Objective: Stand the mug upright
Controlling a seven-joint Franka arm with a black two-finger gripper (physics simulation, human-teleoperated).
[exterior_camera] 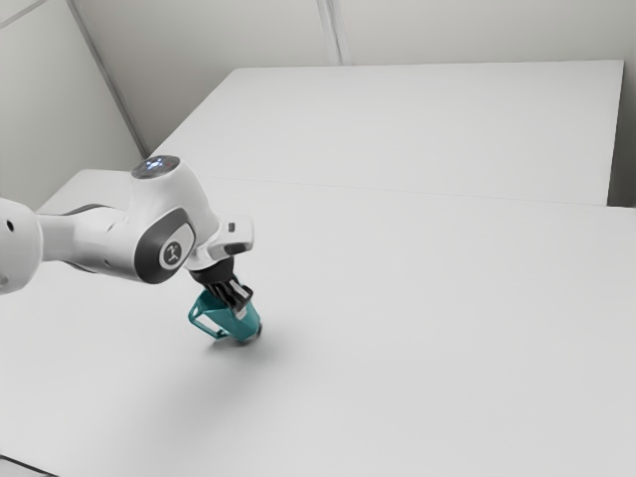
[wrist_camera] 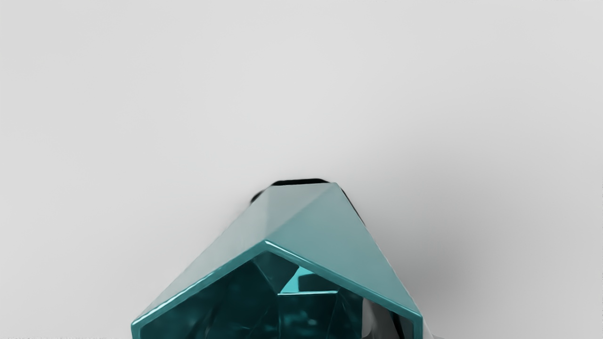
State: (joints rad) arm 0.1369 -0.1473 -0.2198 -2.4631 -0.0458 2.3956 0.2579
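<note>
The mug (exterior_camera: pixel 238 326) leans on a slant at or just above the counter (exterior_camera: pixel 427 348), so it is not upright yet. Its dark base (wrist_camera: pixel 301 181) is the low end and points toward the exterior view's right; its open end faces up toward the arm (exterior_camera: pixel 109 234). The handle (exterior_camera: pixel 204 328) juts out toward the exterior view's left, with its lower corner close to the counter. Whether base or handle bears any weight there, I cannot tell.

The pincer (exterior_camera: pixel 237 303) looks clamped on the mug's side wall near the rim (wrist_camera: pixel 202 280), with one finger (wrist_camera: pixel 377 320) inside the opening and the other outside. Gripping there makes sense: a thin wall is easy to pinch, the handle stays out of the way, and a hold at the high end leaves the base free to meet the counter first. The hand itself slants down to the mug from above, which seems to suit the lean.

What remains, I judge, is to swing the mug up until its base sits flat, then let go. The slanted facets give the fingers a narrow bite, so the mug could pivot in the hold, or rock back toward its handle if released while still leaning.
</note>
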